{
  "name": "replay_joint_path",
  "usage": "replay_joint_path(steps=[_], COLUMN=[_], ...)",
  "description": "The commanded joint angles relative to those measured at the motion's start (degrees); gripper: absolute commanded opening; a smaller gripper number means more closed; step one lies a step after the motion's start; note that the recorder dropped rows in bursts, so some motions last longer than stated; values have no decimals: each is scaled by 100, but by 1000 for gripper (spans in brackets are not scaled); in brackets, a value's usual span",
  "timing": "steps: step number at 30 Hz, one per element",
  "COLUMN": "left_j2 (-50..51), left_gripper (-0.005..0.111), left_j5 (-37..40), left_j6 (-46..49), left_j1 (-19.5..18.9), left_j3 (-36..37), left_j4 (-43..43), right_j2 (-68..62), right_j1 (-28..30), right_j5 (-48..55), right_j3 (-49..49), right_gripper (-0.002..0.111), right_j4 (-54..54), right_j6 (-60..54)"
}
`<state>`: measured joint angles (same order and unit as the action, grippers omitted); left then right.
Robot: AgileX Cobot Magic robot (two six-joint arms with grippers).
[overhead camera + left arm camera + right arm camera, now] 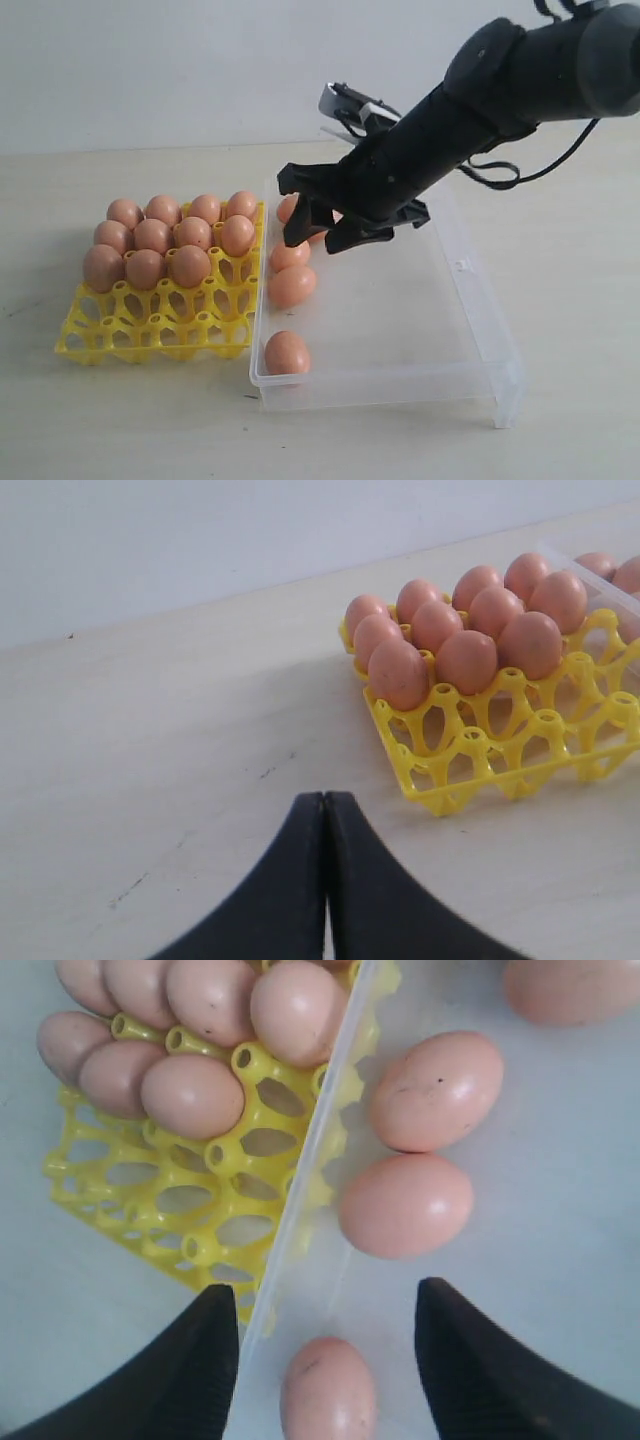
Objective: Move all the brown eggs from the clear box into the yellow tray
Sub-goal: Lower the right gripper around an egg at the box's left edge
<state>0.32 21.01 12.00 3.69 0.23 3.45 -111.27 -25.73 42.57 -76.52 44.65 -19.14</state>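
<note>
The yellow tray (150, 322) lies on the left and holds several brown eggs (152, 236) in its far rows; its near cups are open. The clear box (400, 385) stands next to it with several eggs along its left wall: two touching (292, 286), one near the front (287, 352), and one at the back half hidden by the arm. My right gripper (315, 238) hangs open above that wall. In its wrist view the gripper (325, 1300) frames one egg (328, 1390) without touching it. My left gripper (325, 800) is shut and holds nothing, over bare table beside the tray (470, 780).
The box's thin left wall (300, 1190) runs between the tray (190, 1210) and the loose eggs (405, 1205). The right part of the box floor (410, 300) holds nothing. A pale wall stands behind the table.
</note>
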Motion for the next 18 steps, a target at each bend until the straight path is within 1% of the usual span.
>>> replay_joint_path(steps=[1,5,12,18], left_j2=[-32,-32,-32,-32], left_gripper=[0,0,0,0], left_j5=[-35,-35,-35,-35], left_j6=[-2,-2,-2,-2], left_j1=[25,25,25,25], left_j3=[-23,-23,-23,-23], left_j4=[8,8,8,8], right_j2=[-520,-905,-1081,-1081], right_j1=[36,36,51,245], right_j5=[-87,23,87,-240], right_j3=[11,11,14,14], right_gripper=[53,53,53,53], right_j4=[1019,1477,1499,1625], right_j6=[-544,-808,-1019,-1032])
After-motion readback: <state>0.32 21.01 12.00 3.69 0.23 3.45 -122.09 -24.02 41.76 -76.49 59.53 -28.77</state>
